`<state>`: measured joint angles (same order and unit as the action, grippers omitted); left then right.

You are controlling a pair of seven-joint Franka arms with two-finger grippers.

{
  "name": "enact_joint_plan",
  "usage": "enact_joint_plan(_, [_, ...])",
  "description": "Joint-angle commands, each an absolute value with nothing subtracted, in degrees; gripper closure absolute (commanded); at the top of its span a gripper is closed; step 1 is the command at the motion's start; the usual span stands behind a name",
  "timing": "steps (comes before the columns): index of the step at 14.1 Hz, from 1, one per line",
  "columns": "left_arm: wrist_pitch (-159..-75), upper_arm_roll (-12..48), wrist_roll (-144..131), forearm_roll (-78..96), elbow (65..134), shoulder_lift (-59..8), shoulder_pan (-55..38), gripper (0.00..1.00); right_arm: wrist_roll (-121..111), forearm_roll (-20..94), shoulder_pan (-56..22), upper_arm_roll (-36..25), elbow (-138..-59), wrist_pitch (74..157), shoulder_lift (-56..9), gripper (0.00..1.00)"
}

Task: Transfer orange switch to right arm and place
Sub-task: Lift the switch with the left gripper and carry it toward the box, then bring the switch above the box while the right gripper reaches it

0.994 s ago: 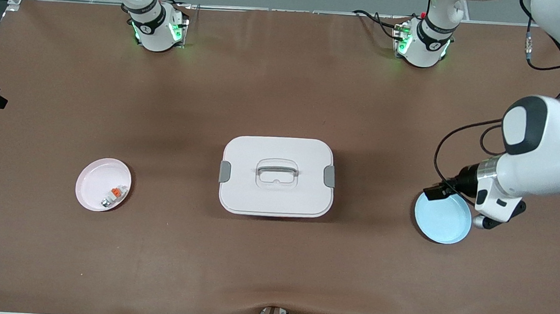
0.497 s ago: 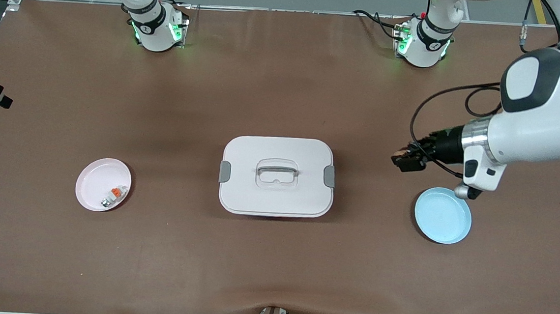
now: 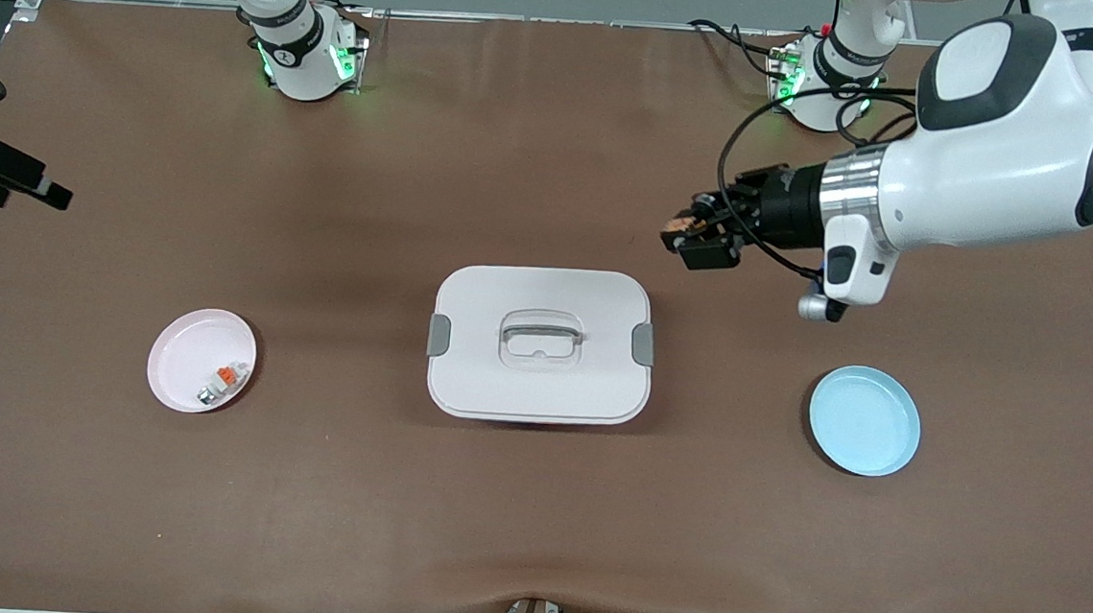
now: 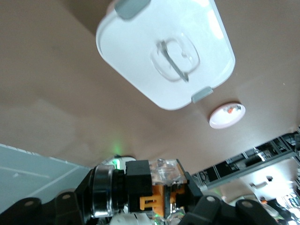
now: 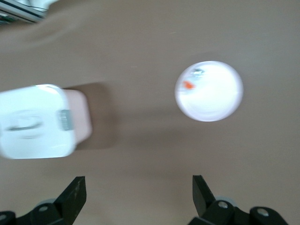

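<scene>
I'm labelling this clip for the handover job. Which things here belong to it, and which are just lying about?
In the job:
- orange switch, held in the left gripper over bare table
- right gripper, jaws open, up over the table

Lying about:
- white lidded box
- pink plate with a small whitish-grey piece
- blue plate

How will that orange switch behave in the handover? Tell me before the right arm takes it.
The orange switch looks like hard moulded plastic, so it is probably stiff and light. It is held between the left gripper's wide-set fingers, leaving little free surface for a second grip. Its clear glossy top may be slippery. The right gripper is open, over the table near the pink plate.
</scene>
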<state>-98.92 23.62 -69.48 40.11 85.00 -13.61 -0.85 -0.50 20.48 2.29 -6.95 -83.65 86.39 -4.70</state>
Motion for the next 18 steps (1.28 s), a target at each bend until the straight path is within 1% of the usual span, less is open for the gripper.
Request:
enact_joint_plan(1, [-101.7, 24.9, -74.7, 45.1, 82.8, -14.1, -1.8, 0.78, 0.3, 26.4, 3.7, -6.7, -93.7, 94.1, 1.5, 0.00])
enact_joint_plan(3, [-106.2, 24.8, -79.6, 47.4, 82.2, -14.9, -4.6, 0.78, 1.8, 29.6, 2.8, -6.3, -103.0, 101.0, 7.2, 0.00])
enact_joint_plan(5, [-111.7, 24.8, -84.2, 51.0, 81.7, -16.2, -6.9, 0.78, 4.9, 31.7, -0.2, -6.2, -109.4, 106.7, 11.8, 0.00])
enact_joint_plan(9, [-123.5, 24.8, -93.6, 51.9, 81.5, -18.5, -11.5, 0.78, 16.6, 31.7, -7.5, -4.4, -113.8, 114.6, 16.4, 0.00])
enact_joint_plan(12, [-132.3, 24.7, -99.8, 51.8, 81.6, -20.8, -14.6, 0.78, 21.7, 31.7, -8.3, 0.5, -113.9, 117.2, 17.1, 0.00])
enact_joint_plan(15, [-139.7, 24.5, -100.0, 51.0, 81.6, -23.6, -17.9, 0.78, 24.2, 31.2, -8.3, 6.2, -113.9, 121.0, 16.4, 0.00])
enact_joint_plan(18, [-143.9, 24.3, -99.9, 49.6, 82.0, -25.3, -21.3, 0.78, 24.1, 28.6, -8.3, 10.1, -111.3, 122.3, 11.5, 0.00])
